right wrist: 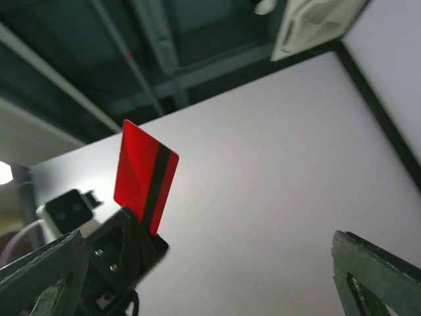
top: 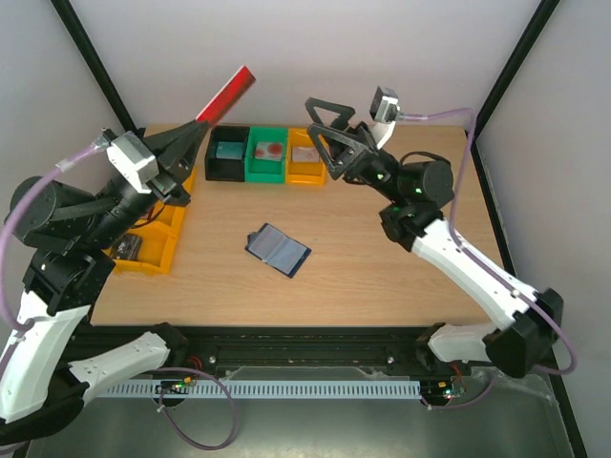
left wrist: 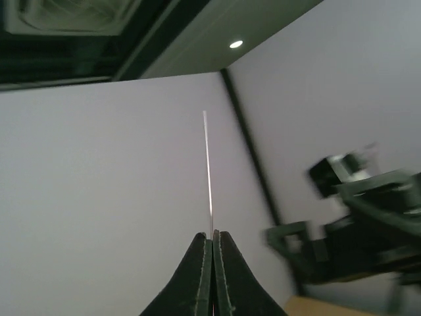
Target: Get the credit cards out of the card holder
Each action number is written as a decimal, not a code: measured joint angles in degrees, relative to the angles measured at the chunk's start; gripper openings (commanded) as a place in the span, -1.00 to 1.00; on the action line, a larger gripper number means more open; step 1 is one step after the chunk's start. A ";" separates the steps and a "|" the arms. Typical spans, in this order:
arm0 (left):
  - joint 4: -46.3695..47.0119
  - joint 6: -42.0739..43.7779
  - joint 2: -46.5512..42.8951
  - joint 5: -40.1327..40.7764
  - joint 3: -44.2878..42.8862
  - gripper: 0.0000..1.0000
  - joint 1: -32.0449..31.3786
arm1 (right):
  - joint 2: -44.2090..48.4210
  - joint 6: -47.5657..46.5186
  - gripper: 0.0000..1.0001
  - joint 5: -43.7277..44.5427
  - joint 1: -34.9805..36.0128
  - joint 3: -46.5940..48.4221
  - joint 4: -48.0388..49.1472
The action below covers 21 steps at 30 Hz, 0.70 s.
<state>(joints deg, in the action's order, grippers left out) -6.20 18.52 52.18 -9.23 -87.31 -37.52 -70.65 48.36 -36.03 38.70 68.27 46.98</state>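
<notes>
Setting: a wooden table (top: 401, 277) inside a frame of black posts, with plain white walls behind.
Card holder (top: 278, 250): lies opened flat near the middle of the table, blue-grey pockets facing up. Nothing touches it. Whether any cards sit in the pockets is too small to tell.
Red card (top: 225, 93): one of the credit cards, out of the holder and raised high over the far-left part of the table. It is held by one short end, with the rest pointing up toward the back wall. The right wrist view shows a dark stripe down its face. The left wrist view sees it edge-on, as a hairline.
Left gripper (top: 196, 129): clamped on the card's lower end, jaws pressed almost together.
Right gripper (top: 320, 138): spread wide with nothing between the fingers, raised near the far edge, facing the card but well apart from it.
Handling, card: likely very light, thin, stiff yet springy, with smooth, slippery faces. Best pinched flat across both faces near an end; an edge grip would probably slip.
Handling, holder: looks soft and light, so it may slide or fold when a card is pulled. Pinning one half would help.
Bins: black bin (top: 212, 162), green bin (top: 265, 175) and orange bin (top: 304, 177) stand in a row at the far edge, each with something flat inside. A side bin (top: 170, 243) stands under the left arm.
</notes>
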 measured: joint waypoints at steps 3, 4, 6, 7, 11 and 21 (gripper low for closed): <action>-0.81 -10.40 0.02 -9.27 -0.83 -0.95 2.38 | -6.01 3.58 0.97 -3.34 1.81 3.63 9.88; -1.03 -13.14 0.04 -11.52 -0.83 -0.95 2.91 | -7.21 4.07 0.97 -4.07 2.69 4.17 11.54; -1.07 -18.25 0.33 -15.58 -0.81 -0.95 3.69 | -9.49 4.63 0.99 -5.25 5.33 5.09 14.19; -1.05 -20.35 0.44 -17.09 -0.74 -0.95 3.87 | -10.23 4.59 0.95 -5.62 6.43 5.51 14.84; -0.96 -25.75 0.28 -21.07 0.74 -0.95 4.07 | -12.41 3.82 0.22 -6.88 9.64 9.09 16.20; -1.03 -30.60 -0.31 -24.41 3.78 0.05 4.26 | -12.59 1.51 -0.97 -7.15 10.40 11.61 16.02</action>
<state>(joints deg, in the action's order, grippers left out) -7.22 -12.08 51.88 -33.65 -83.53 -33.26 -83.24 49.87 -43.18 49.10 79.88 63.00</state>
